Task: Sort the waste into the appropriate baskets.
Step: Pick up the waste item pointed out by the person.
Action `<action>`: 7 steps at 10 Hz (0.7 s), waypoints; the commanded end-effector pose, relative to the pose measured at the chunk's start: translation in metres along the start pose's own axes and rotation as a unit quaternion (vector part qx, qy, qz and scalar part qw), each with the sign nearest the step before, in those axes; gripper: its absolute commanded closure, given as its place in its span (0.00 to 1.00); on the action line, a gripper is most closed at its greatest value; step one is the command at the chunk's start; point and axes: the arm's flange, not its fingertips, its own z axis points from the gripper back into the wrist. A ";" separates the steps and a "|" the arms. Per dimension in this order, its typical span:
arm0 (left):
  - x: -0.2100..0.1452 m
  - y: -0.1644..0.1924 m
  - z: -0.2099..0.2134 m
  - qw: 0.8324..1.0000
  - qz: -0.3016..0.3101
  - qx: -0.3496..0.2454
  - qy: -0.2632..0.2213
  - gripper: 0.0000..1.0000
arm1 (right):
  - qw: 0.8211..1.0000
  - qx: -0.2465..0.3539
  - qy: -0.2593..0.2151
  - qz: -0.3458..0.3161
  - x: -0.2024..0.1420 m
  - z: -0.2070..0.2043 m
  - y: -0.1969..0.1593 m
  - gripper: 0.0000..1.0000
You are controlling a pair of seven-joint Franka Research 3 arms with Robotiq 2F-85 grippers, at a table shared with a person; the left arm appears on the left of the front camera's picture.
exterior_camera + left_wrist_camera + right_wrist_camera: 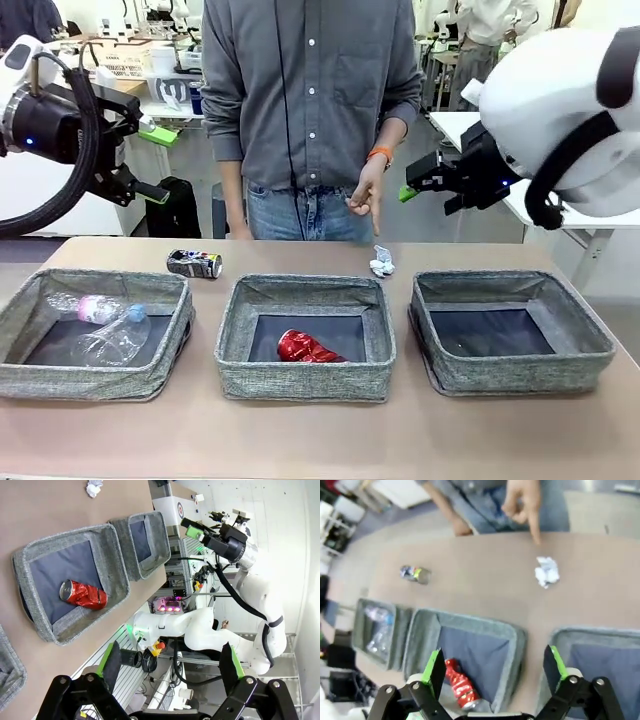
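Three grey baskets stand in a row: left (80,380), middle (300,380), right (520,375). The left one holds a clear bottle with a pink label (95,308) and a clear bottle with a blue cap (112,345). A crushed red can (305,347) (83,594) (460,685) lies in the middle one. On the table behind them lie a dark printed can (194,263) (415,573) and a crumpled paper wad (382,265) (546,571) (93,487). My left gripper (158,162) (170,662) hangs open high at the left. My right gripper (415,180) (492,667) is open, high above the right basket (590,635).
A person stands at the far side; one hand (370,200) (525,505) points a finger down at the paper wad. The right basket's dark bottom is bare. Bare tabletop lies in front of the baskets and around the dark can.
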 end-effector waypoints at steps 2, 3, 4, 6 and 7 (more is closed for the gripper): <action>-0.001 -0.003 0.002 1.000 0.006 0.004 0.002 0.00 | 0.981 -0.181 0.058 -0.040 -0.007 -0.006 -0.004 0.00; -0.001 -0.003 0.002 1.000 0.006 0.004 0.002 0.00 | 0.973 -0.205 0.089 -0.047 0.007 -0.024 -0.007 0.00; -0.001 -0.003 0.002 1.000 0.006 0.004 0.002 0.00 | 0.974 -0.205 0.098 -0.022 0.024 -0.035 -0.005 0.00; -0.001 -0.003 0.002 1.000 0.006 0.004 0.002 0.00 | 0.965 -0.215 0.152 -0.011 0.072 -0.070 -0.007 0.00; -0.001 -0.003 0.002 1.000 0.006 0.004 0.002 0.00 | 0.963 -0.196 0.183 0.007 0.086 -0.090 -0.009 0.00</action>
